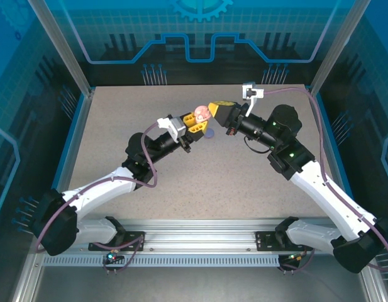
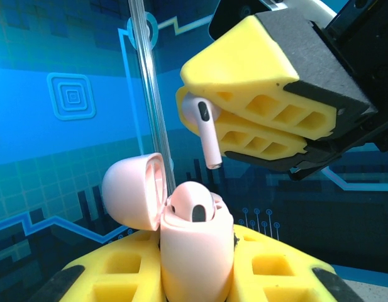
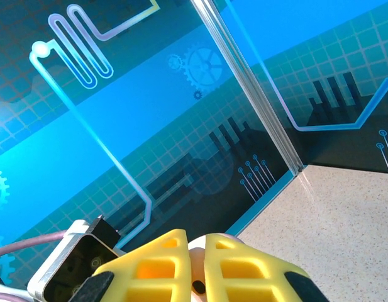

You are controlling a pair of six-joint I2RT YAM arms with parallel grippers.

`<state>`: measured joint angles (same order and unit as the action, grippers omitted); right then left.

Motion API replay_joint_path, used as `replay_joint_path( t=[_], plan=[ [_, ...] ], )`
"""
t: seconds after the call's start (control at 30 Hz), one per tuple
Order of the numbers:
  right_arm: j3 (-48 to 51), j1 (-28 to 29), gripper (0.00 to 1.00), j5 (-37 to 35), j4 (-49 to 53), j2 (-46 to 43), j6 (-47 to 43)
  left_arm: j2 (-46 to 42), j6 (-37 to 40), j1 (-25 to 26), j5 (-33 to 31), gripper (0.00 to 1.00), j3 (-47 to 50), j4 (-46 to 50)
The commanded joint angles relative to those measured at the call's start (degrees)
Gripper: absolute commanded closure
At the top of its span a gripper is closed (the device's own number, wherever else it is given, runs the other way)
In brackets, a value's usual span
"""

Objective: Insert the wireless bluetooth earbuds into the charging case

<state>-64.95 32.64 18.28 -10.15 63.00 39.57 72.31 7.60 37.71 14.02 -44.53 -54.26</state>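
Found left gripper [image 2: 197, 280] clamped on the pink charging case [image 2: 197, 251], lid [image 2: 132, 192] open toward 9 o'clock, one earbud [image 2: 195, 204] seated. Noted second earbud [image 2: 205, 129] just above at 12 o'clock, stem down, pinched in right gripper [image 2: 190, 94], clear of case. Judged risks: stem misaligned on descent, jamming against seated earbud; slipping from thin pinch onto table [image 1: 244, 189].

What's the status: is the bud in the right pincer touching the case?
Apart. The left wrist view shows background between the bud, at its stem tip, and the open case below.
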Motion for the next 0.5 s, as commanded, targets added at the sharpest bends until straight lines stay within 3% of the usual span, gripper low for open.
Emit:
replay_joint_path(
  t=[0.0, 0.47],
  plan=[
    [0.2, 0.7, 0.9, 0.2, -1.9, 0.3, 0.0, 0.4, -0.3, 0.5, 0.8, 1.0, -2.3, -1.1],
    [2.2, 0.7, 0.91, 0.1, -1.5, 1.0, 0.7, 0.2, -0.2, 0.6, 0.2, 1.0, -2.2, -1.3]
  ],
)
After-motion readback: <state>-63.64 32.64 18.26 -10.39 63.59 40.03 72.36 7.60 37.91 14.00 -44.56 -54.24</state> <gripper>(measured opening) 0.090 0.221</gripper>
